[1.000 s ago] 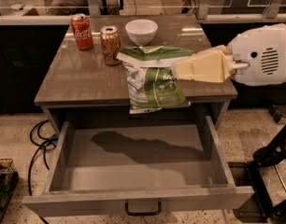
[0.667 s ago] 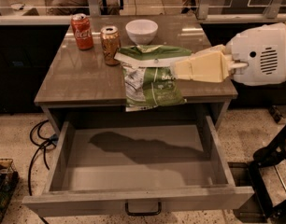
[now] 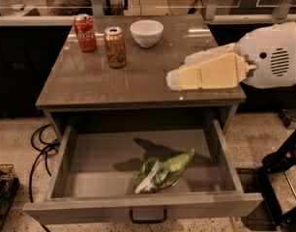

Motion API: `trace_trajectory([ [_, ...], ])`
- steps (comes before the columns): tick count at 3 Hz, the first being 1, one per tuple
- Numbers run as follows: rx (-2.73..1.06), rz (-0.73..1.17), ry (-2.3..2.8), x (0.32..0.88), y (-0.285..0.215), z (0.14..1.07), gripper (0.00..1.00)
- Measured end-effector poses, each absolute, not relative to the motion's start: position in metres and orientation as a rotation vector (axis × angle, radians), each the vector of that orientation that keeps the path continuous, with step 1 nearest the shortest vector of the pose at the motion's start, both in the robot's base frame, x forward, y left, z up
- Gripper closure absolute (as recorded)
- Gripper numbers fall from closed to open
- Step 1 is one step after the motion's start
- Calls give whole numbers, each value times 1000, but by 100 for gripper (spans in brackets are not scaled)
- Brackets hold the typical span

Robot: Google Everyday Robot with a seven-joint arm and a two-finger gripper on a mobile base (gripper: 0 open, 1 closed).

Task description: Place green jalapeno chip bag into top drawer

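Note:
The green jalapeno chip bag (image 3: 162, 172) lies on the grey floor of the open top drawer (image 3: 95, 161), near its front panel and a little right of centre. The drawer's dark handle (image 3: 148, 217) shows at the bottom edge. My gripper (image 3: 174, 80), with cream-coloured fingers, hangs above the right part of the tabletop, well above the drawer and apart from the bag. It holds nothing.
On the brown tabletop (image 3: 104, 81) stand a red soda can (image 3: 85, 32), an orange-brown can (image 3: 115, 46) and a white bowl (image 3: 146, 32) at the back. Cables (image 3: 41, 144) lie on the floor at left. A black stand (image 3: 283, 178) is at right.
The bag has left my gripper and dropped from the table's front edge into the open drawer. My gripper stays above the right of the table, now empty.

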State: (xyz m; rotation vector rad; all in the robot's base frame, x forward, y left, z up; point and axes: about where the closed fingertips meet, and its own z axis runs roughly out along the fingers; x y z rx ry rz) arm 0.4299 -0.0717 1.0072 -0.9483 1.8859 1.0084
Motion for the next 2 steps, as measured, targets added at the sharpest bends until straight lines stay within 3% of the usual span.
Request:
trace_trajectory([
  [2, -950, 1007, 1884, 429, -71, 1008, 0],
])
